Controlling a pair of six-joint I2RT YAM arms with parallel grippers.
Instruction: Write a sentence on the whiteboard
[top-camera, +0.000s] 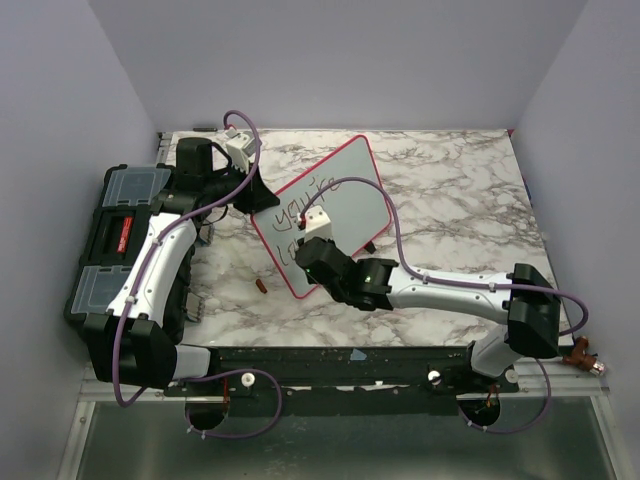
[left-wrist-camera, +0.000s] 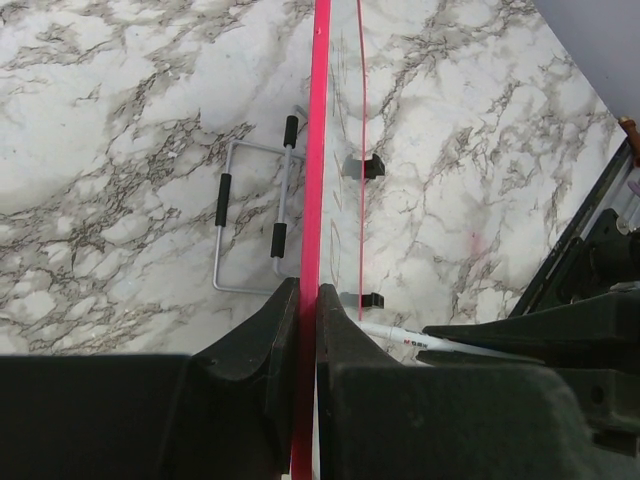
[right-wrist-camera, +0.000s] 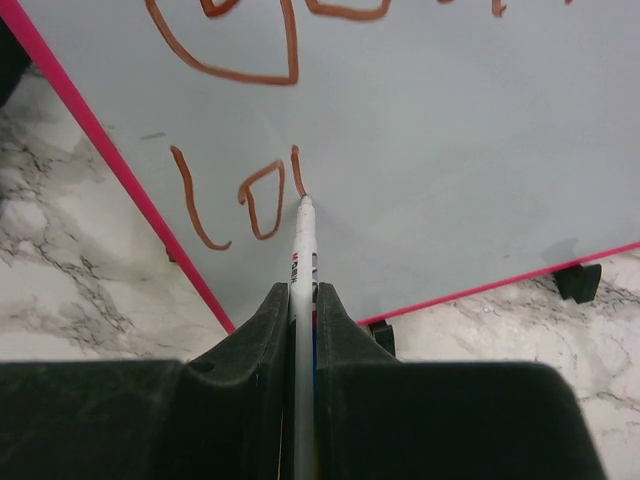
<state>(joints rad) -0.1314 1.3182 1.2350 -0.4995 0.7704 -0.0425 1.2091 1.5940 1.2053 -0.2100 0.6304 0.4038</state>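
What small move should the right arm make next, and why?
Probably draw on from the short stroke: the marker in the right gripper touches the whiteboard at its lower end, after "lo", and the left gripper clamps the frame.

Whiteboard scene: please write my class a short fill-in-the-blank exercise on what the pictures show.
1. The left claw is shut on the ____'s pink frame.
2. The right claw is shut on a ____.
3. The table has a ____ pattern.
Missing words: whiteboard; marker; marble.
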